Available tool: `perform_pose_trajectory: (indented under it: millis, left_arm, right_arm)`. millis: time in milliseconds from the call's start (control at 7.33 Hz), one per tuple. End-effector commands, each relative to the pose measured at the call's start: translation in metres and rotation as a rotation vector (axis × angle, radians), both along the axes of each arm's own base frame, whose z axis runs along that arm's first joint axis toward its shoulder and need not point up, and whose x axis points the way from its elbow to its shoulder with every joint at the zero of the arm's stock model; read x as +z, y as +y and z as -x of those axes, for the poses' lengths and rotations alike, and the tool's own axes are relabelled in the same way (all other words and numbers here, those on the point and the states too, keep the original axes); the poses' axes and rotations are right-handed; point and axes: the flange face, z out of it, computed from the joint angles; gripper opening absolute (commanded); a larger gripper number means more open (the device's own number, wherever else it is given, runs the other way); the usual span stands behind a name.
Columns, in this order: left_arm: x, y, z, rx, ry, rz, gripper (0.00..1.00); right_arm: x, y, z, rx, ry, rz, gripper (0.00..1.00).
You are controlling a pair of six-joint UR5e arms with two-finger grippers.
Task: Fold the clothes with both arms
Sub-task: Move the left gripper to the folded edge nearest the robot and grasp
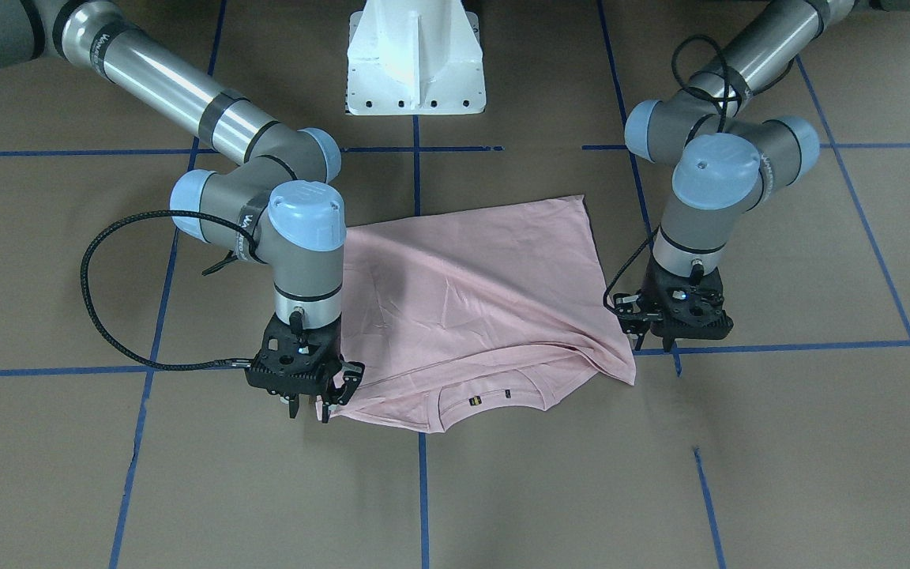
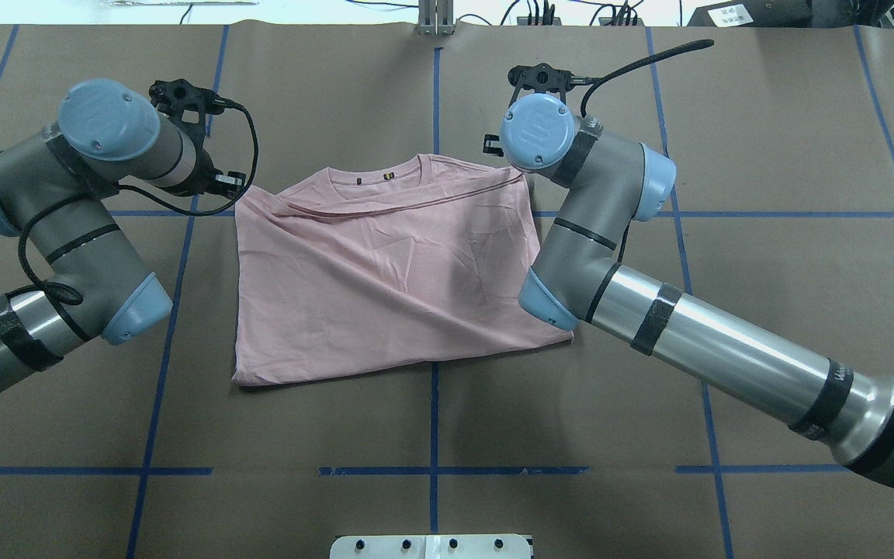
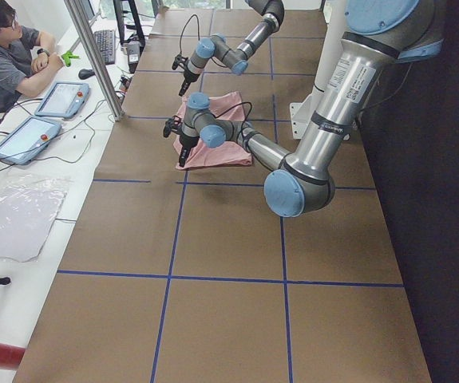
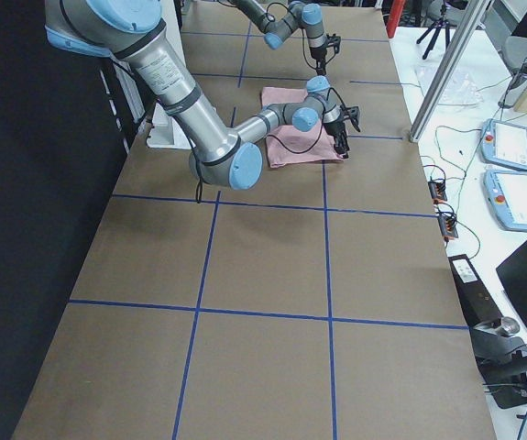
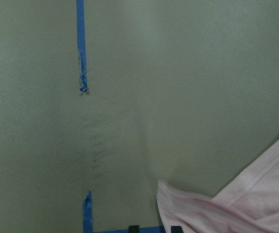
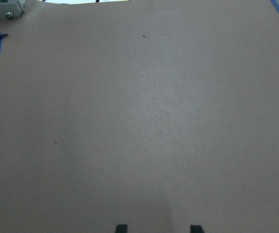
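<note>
The pale pink T-shirt lies folded on the brown table, plain side up, with its ribbed neck on the side away from the robot base. It also shows in the overhead view. My left gripper hangs low just beside the shirt's folded corner, its jaws apart. In the left wrist view that pink corner lies by the fingertips. My right gripper stands open at the shirt's opposite corner. The right wrist view shows only bare table between its fingertips.
The white pedestal stands at the robot side of the table. Blue tape lines grid the brown paper. In the exterior left view an operator sits with tablets past the table's edge.
</note>
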Motion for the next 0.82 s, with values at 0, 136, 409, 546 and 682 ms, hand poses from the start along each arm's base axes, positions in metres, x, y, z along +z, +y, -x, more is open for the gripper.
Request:
perform_pose_trajectory:
  millis: [0, 136, 409, 546, 682]
  left_arm:
    - [-0.019, 0.02, 0.026, 0.034, 0.03, -0.078, 1.0]
    - [-0.021, 0.046, 0.048, 0.024, 0.056, -0.088, 1.0]
    - [-0.022, 0.119, 0.065, -0.002, 0.146, 0.005, 1.0]
    - [-0.019, 0.156, 0.053, 0.009, 0.188, 0.049, 0.94]
    - [-0.006, 0.188, 0.033, -0.008, 0.231, 0.106, 0.84]
  right_arm:
    - [-0.001, -0.017, -0.037, -0.13, -0.036, 0.001, 1.0]
    - [-0.003, -0.013, -0.056, -0.163, -0.055, -0.02, 1.0]
    - [-0.008, -0.004, -0.067, -0.161, -0.07, -0.032, 1.0]
    - [-0.007, -0.002, -0.069, -0.159, -0.074, -0.033, 1.0]
    - [-0.008, -0.001, -0.07, -0.159, -0.076, -0.035, 1.0]
